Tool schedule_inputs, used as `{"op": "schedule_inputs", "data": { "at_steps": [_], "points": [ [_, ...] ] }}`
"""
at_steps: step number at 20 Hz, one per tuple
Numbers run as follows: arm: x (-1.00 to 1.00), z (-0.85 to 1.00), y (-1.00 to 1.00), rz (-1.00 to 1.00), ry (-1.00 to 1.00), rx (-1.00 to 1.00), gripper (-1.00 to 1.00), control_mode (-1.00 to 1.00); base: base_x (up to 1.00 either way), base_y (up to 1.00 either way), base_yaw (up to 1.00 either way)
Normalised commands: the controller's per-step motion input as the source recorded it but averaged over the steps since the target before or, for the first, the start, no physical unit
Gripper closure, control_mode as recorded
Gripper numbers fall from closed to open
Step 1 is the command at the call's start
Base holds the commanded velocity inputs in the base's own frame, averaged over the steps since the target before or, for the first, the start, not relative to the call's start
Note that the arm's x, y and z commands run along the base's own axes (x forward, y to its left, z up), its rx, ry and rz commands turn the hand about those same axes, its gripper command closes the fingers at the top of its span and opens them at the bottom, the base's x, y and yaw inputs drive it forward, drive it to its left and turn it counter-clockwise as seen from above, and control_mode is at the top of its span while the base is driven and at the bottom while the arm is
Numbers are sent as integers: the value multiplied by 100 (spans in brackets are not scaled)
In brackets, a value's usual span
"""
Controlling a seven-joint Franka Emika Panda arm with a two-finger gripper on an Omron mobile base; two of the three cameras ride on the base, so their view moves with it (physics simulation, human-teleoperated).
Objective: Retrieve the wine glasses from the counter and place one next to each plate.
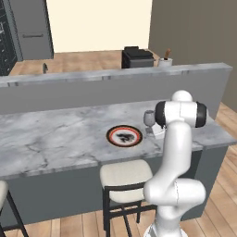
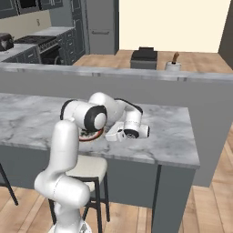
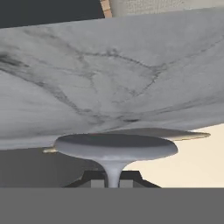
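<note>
My fingers [image 3: 92, 180] are clenched on the thin stem of a glass [image 3: 116, 146]. Its round foot sits just beyond my tips, with the marble tabletop [image 3: 131, 78] spread out past it. My view is rolled over, so the marble hangs above the foot rather than below it. I cannot tell whether the foot touches the marble or floats just off it.

From the left base view, the glass [image 1: 149, 118] stands upright just beside the plate [image 1: 124, 136] with the reddish-brown rim, on its right. A white-seated stool [image 1: 125, 178] is tucked under the near edge. Beyond the plate the tabletop [image 1: 55, 134] runs back to a raised grey ledge.

I judge this to be the setting-down step for this plate, since the glass is already where it belongs. The next move calls for easing down until the foot rests flat, then parting my fingers just enough to clear the stem. After that I should back straight out along my own line. Any sideways drag on a stem this thin could tip the glass onto the plate. The other plate would need its glass after this.
</note>
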Motion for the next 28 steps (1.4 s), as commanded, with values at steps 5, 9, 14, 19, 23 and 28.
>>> {"op": "schedule_inputs", "data": {
  "at_steps": [5,9,14,19,23,28],
  "points": [
    [33,-25,1,0,0,1,100,-100,0,0,0],
    [42,-19,1,0,-1,0,100,-100,0,0,0],
    [31,-19,3,0,-4,0,100,-100,0,0,0],
    [15,-19,4,0,-7,0,100,-100,0,0,0],
    [2,-22,5,2,-12,0,100,-100,0,0,0],
    [0,-22,3,6,-23,0,100,-100,0,0,0]
  ]
}}
